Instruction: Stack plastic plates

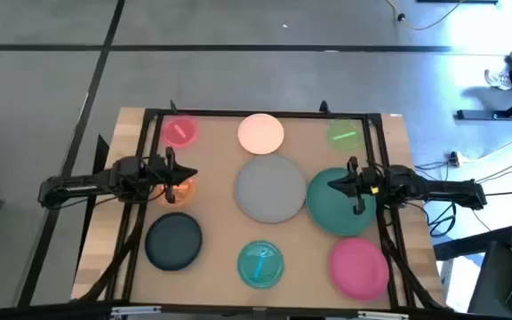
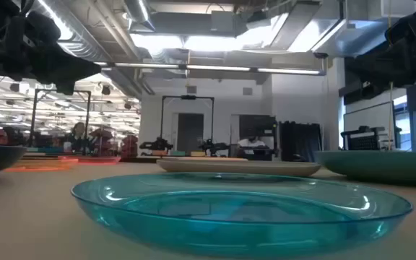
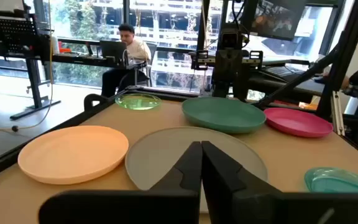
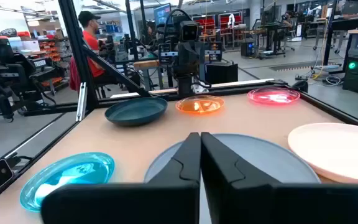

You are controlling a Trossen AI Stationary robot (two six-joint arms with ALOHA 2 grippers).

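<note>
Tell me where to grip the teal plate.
Take the teal plate by its raised rim, probably on the edge nearest the right gripper, which hovers above it, shut. It lies flat, touching the grey plate, so the outer rim looks easier to pinch.

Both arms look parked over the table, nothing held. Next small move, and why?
Probably lower the right gripper toward the round teal plastic plate beneath it and open its shut fingers at the rim. All nine plates lie unstacked; the large grey plastic plate beside it looks like a fitting base. The left gripper waits over the orange plate.
</note>
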